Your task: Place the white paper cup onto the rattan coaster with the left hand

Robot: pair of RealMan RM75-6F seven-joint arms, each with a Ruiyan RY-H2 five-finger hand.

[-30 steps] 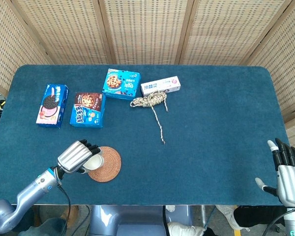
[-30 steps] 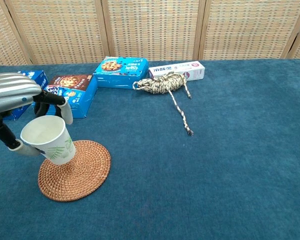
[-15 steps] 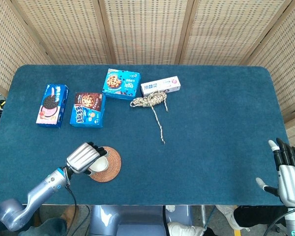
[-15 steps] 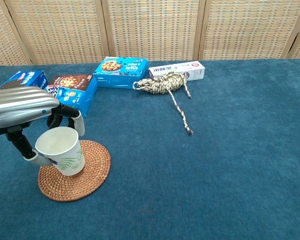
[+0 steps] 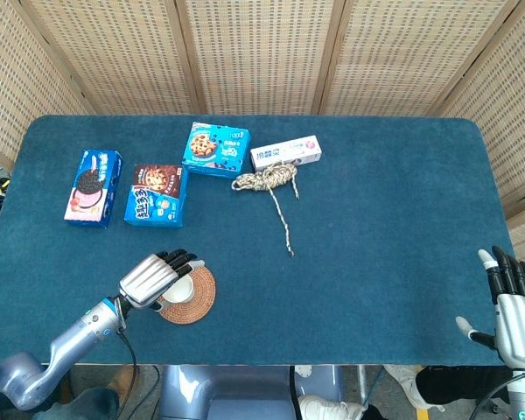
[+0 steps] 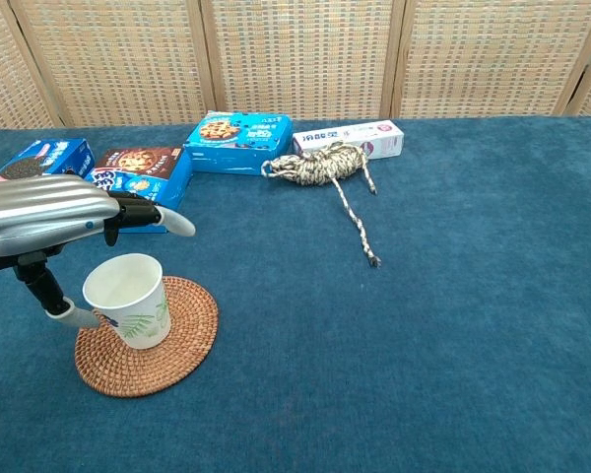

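Rattan under it now: the white paper cup (image 6: 128,300) stands upright on the left part of the rattan coaster (image 6: 177,345), and my left hand (image 6: 49,212) hovers just over it with fingers spread and off the cup wall, the thumb low beside it, so I judge the cup is set down and let go. My right hand (image 5: 513,306) sits idle at the table's (image 5: 394,219) far right edge, fingers straight and apart, holding nothing, since this job is for the left. I count one cup, one coaster, three cookie boxes (image 5: 164,178), one toothpaste box (image 5: 286,153) and one coil of rope (image 5: 269,179) along the back.
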